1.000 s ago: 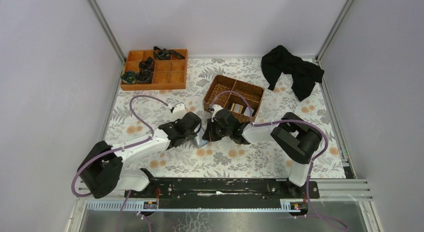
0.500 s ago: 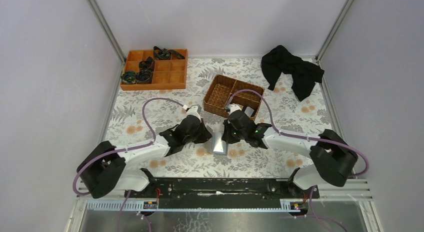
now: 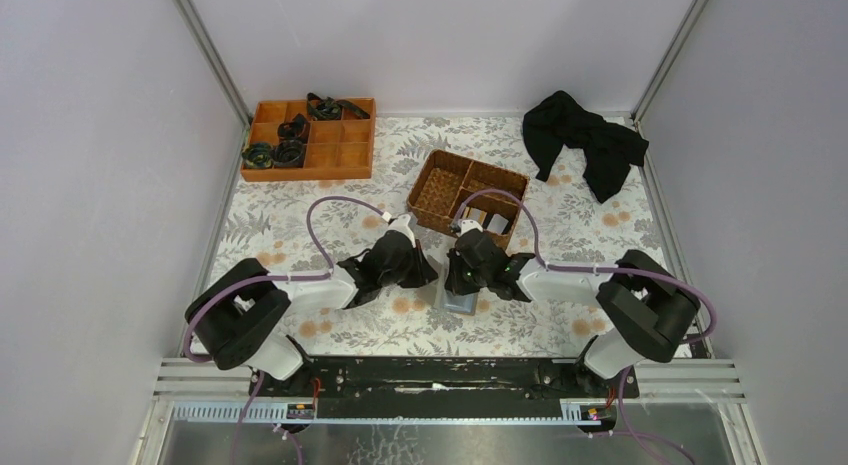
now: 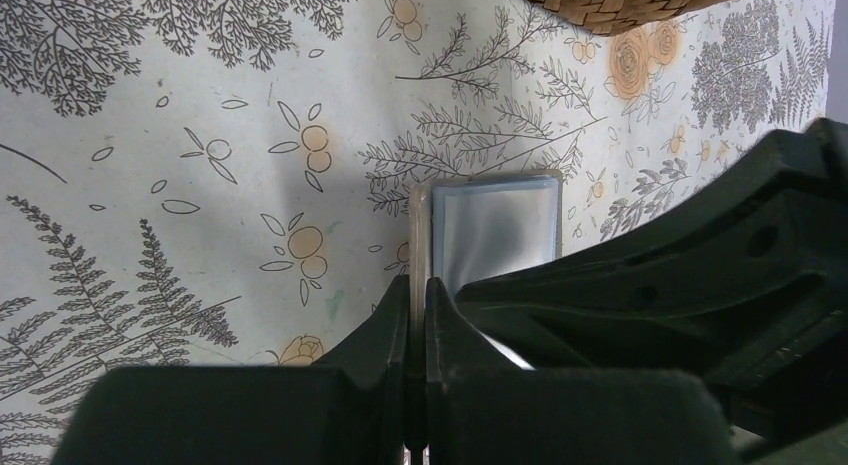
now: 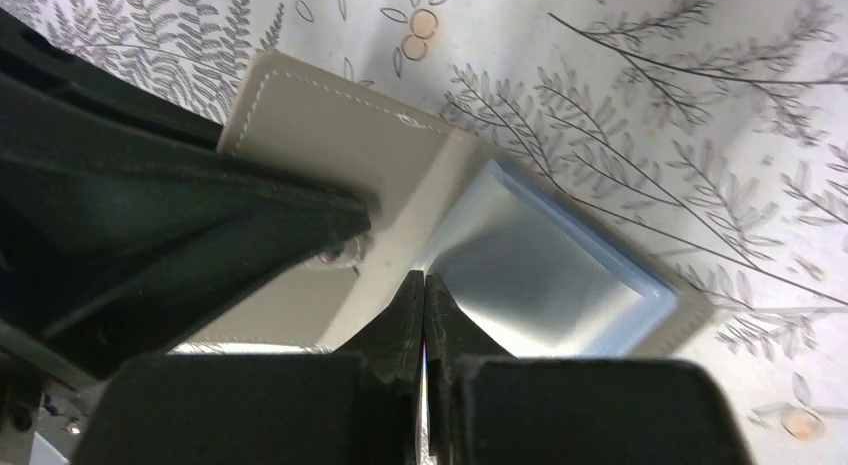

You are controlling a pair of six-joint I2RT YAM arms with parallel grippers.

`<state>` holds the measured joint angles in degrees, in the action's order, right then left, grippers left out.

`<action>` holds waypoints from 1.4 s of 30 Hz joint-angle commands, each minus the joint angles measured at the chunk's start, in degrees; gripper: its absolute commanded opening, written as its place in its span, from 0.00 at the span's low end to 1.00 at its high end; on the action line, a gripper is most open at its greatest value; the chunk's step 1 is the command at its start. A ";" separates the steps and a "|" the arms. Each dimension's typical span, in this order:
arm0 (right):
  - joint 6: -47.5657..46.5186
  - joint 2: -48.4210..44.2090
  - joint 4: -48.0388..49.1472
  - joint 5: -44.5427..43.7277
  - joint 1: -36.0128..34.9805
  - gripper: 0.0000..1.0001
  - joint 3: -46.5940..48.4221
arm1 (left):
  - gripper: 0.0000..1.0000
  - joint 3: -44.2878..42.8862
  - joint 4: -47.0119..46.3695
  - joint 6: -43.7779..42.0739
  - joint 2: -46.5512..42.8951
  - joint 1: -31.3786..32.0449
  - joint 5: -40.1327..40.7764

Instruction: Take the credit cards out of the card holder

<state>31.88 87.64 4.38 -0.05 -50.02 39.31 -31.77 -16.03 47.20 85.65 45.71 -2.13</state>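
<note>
The card holder [image 3: 458, 301] lies open on the floral cloth between my two grippers. My left gripper [image 3: 422, 272] is shut on the thin edge of one panel [image 4: 418, 235], which I see edge-on. The blue-grey inner panel [image 4: 495, 230] faces that camera. My right gripper [image 3: 462, 277] is shut at the fold, between the beige stitched outer panel [image 5: 320, 135] and the blue-grey pocket [image 5: 540, 270]. A thin pale sliver shows between its jaws. I cannot tell whether that is a card or a flap. Grey and dark credit cards [image 3: 478, 218] lie in the wicker basket.
The brown wicker basket [image 3: 440, 190] stands just beyond the grippers. An orange divided tray [image 3: 340, 150] with dark items is at the back left. A black cloth [image 3: 585, 135] lies at the back right. Grey walls close in both sides.
Both grippers and the card holder have moved right and toward the near edge. The holder was held low between them and still sits low on the cloth. The right elbow has swung.
</note>
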 commanded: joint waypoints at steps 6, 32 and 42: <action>3.54 5.99 6.95 2.86 0.28 0.00 -3.88 | 0.52 -1.71 11.47 -3.91 -1.35 0.14 8.47; 5.12 9.02 11.58 5.22 0.71 0.00 -5.60 | 0.00 0.09 1.93 1.06 -2.33 -1.50 -4.78; 5.26 2.46 10.40 5.14 0.91 0.00 -7.19 | 0.00 -4.01 11.68 -3.26 6.82 -3.12 4.51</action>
<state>38.02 92.82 22.85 5.30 -49.32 34.28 -34.28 -9.28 47.88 89.43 44.05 -4.25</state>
